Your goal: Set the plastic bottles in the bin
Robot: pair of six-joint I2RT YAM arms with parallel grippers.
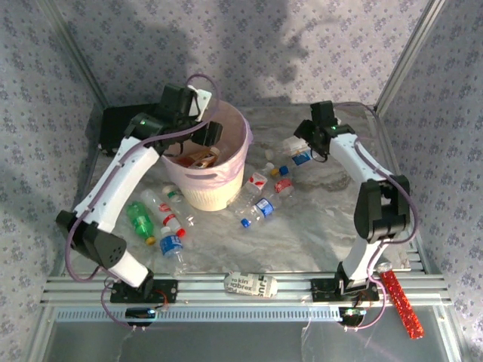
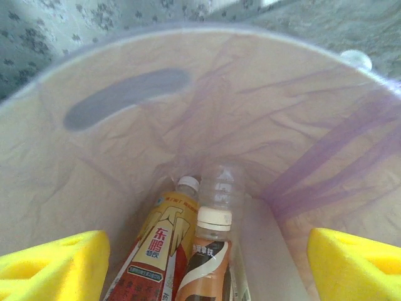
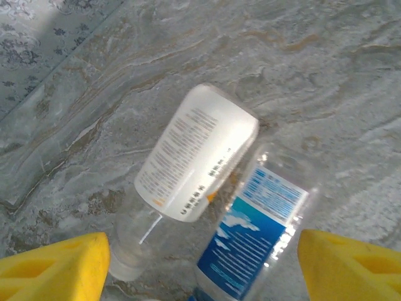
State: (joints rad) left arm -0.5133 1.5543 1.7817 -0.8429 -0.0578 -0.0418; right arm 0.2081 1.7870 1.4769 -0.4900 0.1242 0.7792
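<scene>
Lying inside the pink bin (image 2: 263, 125) are three bottles (image 2: 156, 248), touching.

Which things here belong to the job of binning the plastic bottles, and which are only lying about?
Belong to the job: bin, green bottle, white-label bottle, blue-label bottle, yellow-red bottle already inside the bin.
Just lying about: white printed packet, red glittery stick, black case.

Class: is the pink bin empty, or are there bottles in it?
Not empty: looking down into the bin, a yellow-red bottle and a brown-labelled bottle lie at its bottom.
</scene>
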